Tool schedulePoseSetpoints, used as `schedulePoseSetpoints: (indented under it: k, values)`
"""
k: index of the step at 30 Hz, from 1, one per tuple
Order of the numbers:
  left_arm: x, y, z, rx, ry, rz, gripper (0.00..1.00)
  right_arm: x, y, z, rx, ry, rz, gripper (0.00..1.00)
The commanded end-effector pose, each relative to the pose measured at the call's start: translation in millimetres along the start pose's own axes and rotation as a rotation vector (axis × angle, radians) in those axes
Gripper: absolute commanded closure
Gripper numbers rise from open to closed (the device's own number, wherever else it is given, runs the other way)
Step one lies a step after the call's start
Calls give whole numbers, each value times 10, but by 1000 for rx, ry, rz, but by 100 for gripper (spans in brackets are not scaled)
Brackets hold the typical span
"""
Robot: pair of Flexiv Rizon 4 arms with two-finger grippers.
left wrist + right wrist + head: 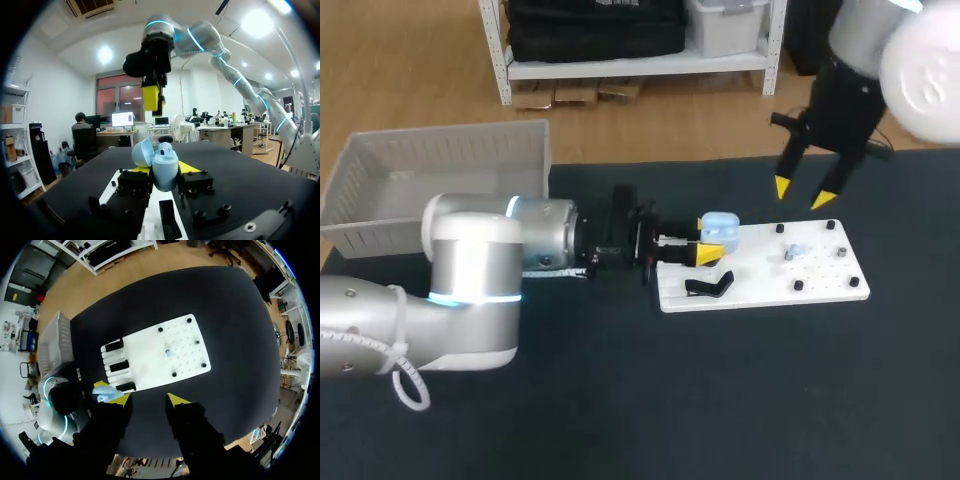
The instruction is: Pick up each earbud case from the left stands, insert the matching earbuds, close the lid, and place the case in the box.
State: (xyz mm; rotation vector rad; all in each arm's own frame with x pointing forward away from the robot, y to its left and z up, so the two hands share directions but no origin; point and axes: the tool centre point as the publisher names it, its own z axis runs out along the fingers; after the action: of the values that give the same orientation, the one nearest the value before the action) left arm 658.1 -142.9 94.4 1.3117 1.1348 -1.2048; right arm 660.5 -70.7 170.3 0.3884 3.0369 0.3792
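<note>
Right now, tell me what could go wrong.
The earbud case, lid open, is held only at the tips of the left gripper; pressing on it may twist it loose. The earbud on the white board is small and lies among black pegs, so the open right gripper above could nudge it away.

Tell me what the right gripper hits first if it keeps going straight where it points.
Probably the white board, near its edge; the right gripper hangs open above it, though depth is unclear.
</note>
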Motion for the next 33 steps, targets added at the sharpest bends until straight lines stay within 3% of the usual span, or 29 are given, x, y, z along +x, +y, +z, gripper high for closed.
schedulePoseSetpoints:
  k: [1, 15, 28, 33]
  values:
    - [-20, -91, -49, -33, -3, 8, 100, 8, -96, 180, -37, -73, -8, 59]
    - [-20, -91, -49, -33, -3, 8, 100, -159, -246, 710, 5, -54, -116, 51]
    - [-20, -91, -49, -33, -3, 8, 100, -317, -469, 1001, -14, -8, -243, 62]
    - [-20, -91, -49, -33, -3, 8, 100, -352, -504, 1037, -43, -18, -280, 58]
